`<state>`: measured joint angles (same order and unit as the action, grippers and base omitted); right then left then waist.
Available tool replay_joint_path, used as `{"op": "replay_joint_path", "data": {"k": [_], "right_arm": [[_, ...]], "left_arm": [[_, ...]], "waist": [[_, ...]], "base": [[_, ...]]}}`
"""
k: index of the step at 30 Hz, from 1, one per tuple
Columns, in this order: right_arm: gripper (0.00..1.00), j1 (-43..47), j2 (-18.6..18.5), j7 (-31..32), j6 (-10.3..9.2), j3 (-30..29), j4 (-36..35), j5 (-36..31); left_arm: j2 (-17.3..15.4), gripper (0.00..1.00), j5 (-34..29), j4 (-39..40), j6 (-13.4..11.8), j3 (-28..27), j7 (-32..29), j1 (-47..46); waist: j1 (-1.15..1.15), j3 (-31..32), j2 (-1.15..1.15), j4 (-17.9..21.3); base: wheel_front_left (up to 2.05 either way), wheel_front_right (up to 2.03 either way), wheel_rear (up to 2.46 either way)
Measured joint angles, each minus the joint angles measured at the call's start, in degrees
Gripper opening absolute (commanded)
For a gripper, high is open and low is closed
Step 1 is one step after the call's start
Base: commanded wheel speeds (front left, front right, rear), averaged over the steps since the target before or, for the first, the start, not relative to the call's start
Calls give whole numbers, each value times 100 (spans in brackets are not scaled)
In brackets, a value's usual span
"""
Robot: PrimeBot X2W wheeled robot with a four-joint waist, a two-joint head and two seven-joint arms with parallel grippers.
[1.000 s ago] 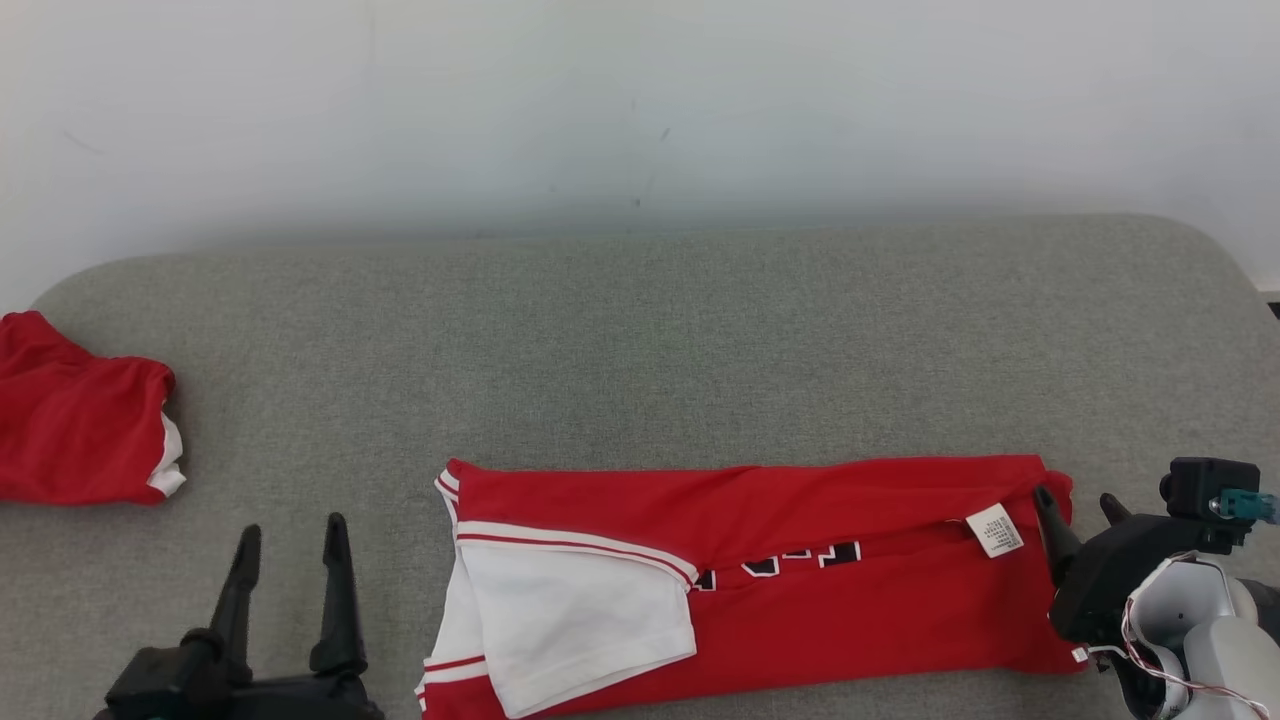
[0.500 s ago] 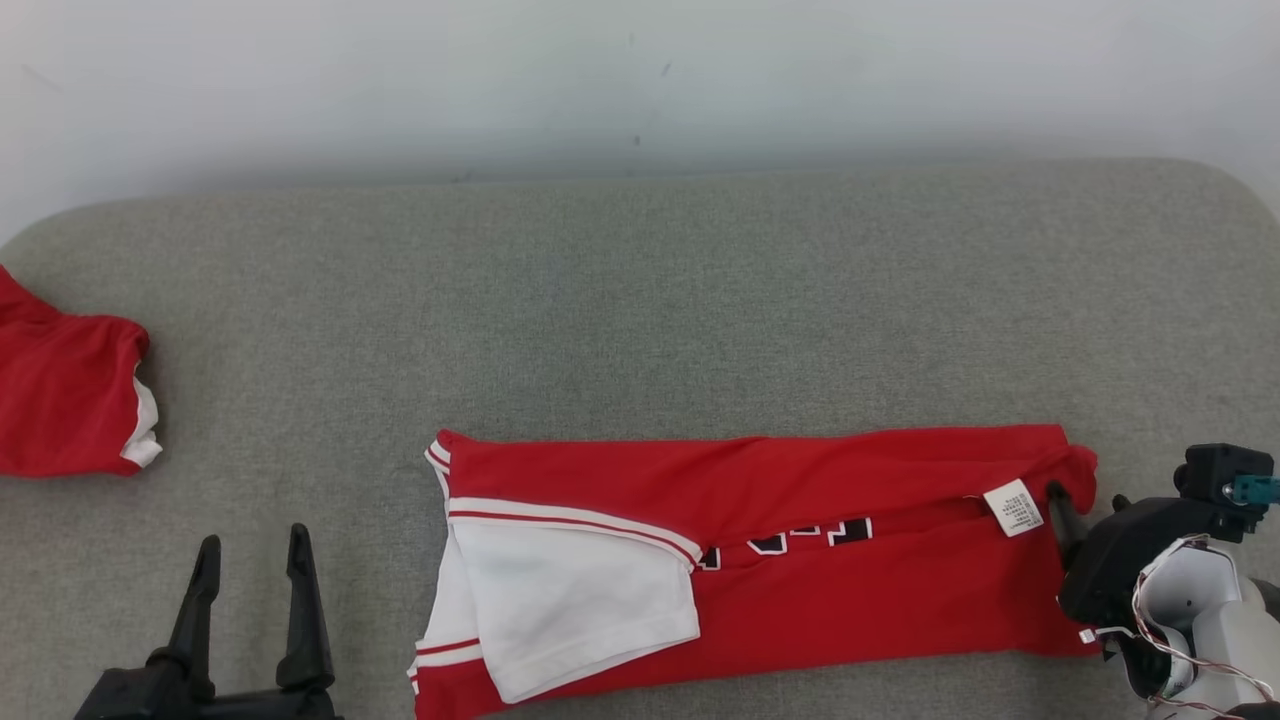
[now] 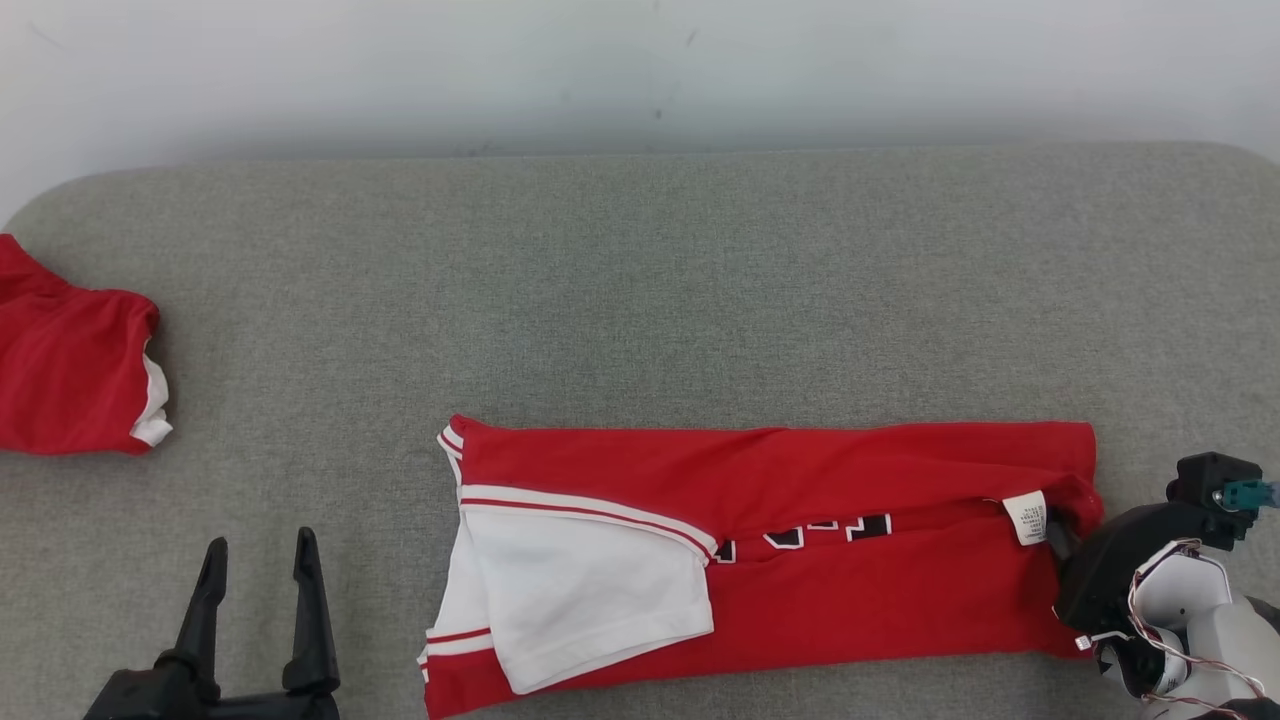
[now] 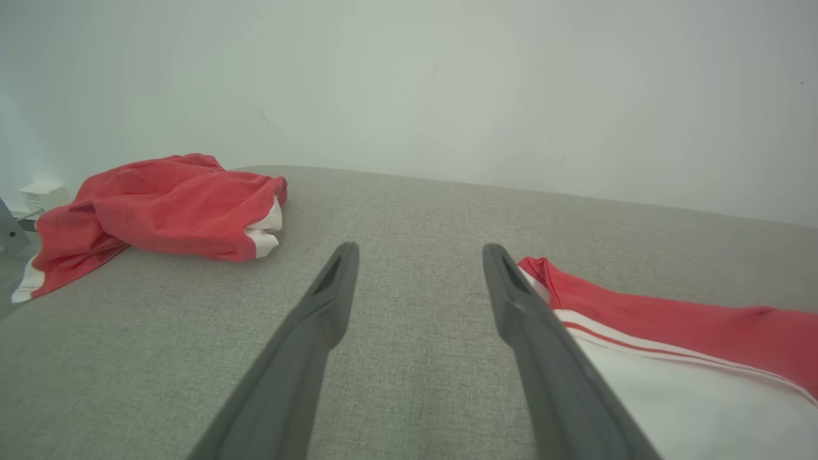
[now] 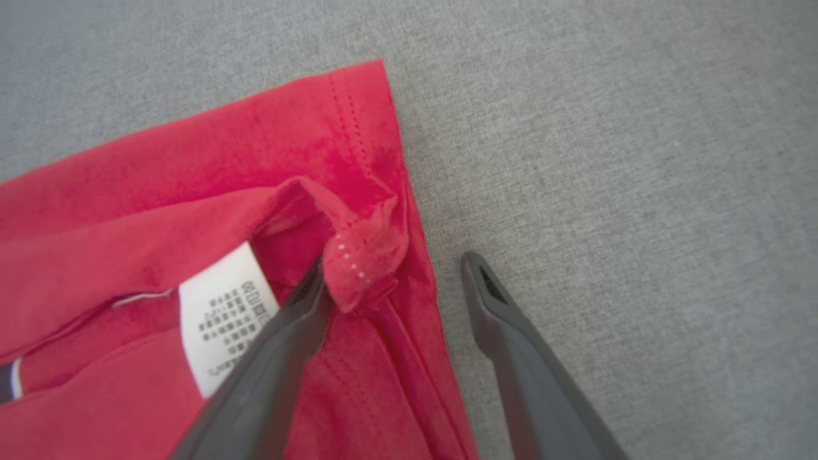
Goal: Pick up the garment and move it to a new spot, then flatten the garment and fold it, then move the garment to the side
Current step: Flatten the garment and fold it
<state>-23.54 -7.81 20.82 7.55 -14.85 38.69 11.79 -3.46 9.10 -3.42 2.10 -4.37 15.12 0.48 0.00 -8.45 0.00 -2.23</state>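
Observation:
A red garment (image 3: 800,590) with a white sleeve panel (image 3: 580,590) lies folded into a long strip on the grey padded surface (image 3: 640,300). My right gripper (image 3: 1075,528) is at the strip's right end, beside the white care label (image 3: 1028,517). In the right wrist view the right gripper (image 5: 393,271) is open. One of its fingers (image 5: 300,313) is tucked under a curled bit of the red garment's (image 5: 192,166) hem, and the other rests on bare grey cloth. My left gripper (image 3: 260,545) is open and empty, left of the garment. It shows as the left gripper (image 4: 420,249) over the bare surface.
A second red garment (image 3: 70,375) lies crumpled at the far left edge, and shows as a red heap (image 4: 160,204) ahead of the left fingers. A pale wall (image 3: 640,70) backs the surface. The surface's rounded corners lie at the far left and right.
The head camera has shifted. The garment's right end is now pulled out straighter, and my right fingertips have sunk down behind its hem corner. The left gripper stays open.

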Motion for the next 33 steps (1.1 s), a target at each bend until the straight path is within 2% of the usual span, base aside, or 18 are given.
{"op": "replay_joint_path", "data": {"k": [3,4,5,6,7,14,19,26,33], "right_arm": [[100,-47,-26,189,-18,87,76,16],[79,-62,-38,242,-20,112,92,37],[79,-76,-51,296,-26,145,104,74],[24,-85,-62,334,-26,176,108,108],[0,-88,-68,348,-26,200,110,133],[0,-131,-103,376,-7,319,92,182],[0,-145,-223,218,3,-36,66,43],[0,-143,-539,135,2,-851,-219,-678],[0,24,-725,265,1,-1223,-746,-1629]], "left_arm": [[18,100,-14,-25,25,1,0,-2],[20,100,-20,-30,25,1,0,-3],[23,100,-21,-30,24,2,0,-4],[24,100,-22,-30,24,1,0,-6],[29,100,-24,-30,22,4,0,-9],[43,100,-36,-57,-16,-4,0,-12],[46,100,-35,-93,-40,5,0,-10],[49,100,-5,-135,-60,94,0,4],[52,100,47,-192,-113,177,0,80]], "waist": [[0,-18,0,-33],[0,-21,0,-41],[0,-26,-1,-49],[0,-32,0,-56],[0,-38,0,-64],[0,-25,0,-70],[0,47,1,-28],[0,185,0,55],[0,335,0,109]], "base": [[0,0,0],[0,0,0],[0,0,0],[0,0,0],[0,0,0],[0,0,0],[0,0,0],[0,0,0],[0,0,0]]}}
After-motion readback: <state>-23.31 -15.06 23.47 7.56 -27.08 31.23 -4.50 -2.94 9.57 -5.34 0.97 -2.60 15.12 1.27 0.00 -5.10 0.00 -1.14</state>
